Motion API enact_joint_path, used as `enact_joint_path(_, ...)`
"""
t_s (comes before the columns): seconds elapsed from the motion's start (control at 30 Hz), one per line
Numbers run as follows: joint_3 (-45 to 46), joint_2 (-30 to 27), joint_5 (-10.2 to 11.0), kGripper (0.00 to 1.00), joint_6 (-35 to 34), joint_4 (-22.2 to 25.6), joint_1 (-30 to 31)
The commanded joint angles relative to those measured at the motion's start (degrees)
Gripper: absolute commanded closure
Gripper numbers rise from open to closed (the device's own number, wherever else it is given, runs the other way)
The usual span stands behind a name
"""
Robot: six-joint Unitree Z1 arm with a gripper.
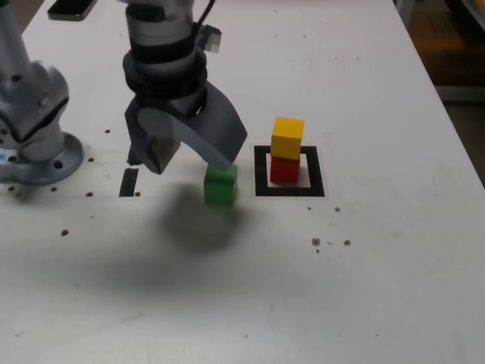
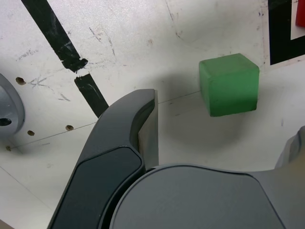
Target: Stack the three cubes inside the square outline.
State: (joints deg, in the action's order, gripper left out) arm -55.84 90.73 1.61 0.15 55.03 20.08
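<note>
The green cube point(image 1: 220, 184) sits on the white table just to the exterior view's left of the square outline point(image 1: 261, 171). Inside the outline the yellow cube point(image 1: 287, 137) rests on the red cube point(image 1: 284, 170). My gripper point(image 1: 189, 158) hangs open a little above the table, holding nothing. One of its fingers point(image 1: 221, 148) ends right over the green cube's far edge. In the wrist view the green cube point(image 2: 229, 84) lies ahead of the open gripper point(image 2: 224, 119), apart from the dark finger point(image 2: 143, 119). A corner of the outline point(image 2: 279, 33) and a sliver of the red cube point(image 2: 300, 14) also show there.
A short black strip point(image 1: 129, 182) lies on the table under the gripper, seen as a broken black line point(image 2: 71, 62) in the wrist view. The arm's grey base point(image 1: 34, 136) stands at the exterior view's left. A dark flat object point(image 1: 72, 7) lies at the far edge.
</note>
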Motion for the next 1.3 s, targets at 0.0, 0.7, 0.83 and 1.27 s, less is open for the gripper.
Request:
enact_joint_path(0.0,0.5,1.1,0.5,0.05,0.3,-0.5,-0.1)
enact_joint_path(0.7,-1.3,10.2,1.4,0.06,3.0,-4.7,-1.6)
enact_joint_path(0.83,-1.3,10.8,1.3,0.09,3.0,-5.2,-1.6)
enact_joint_path(1.27,-0.2,11.3,1.6,0.43,1.8,-6.3,-1.6)
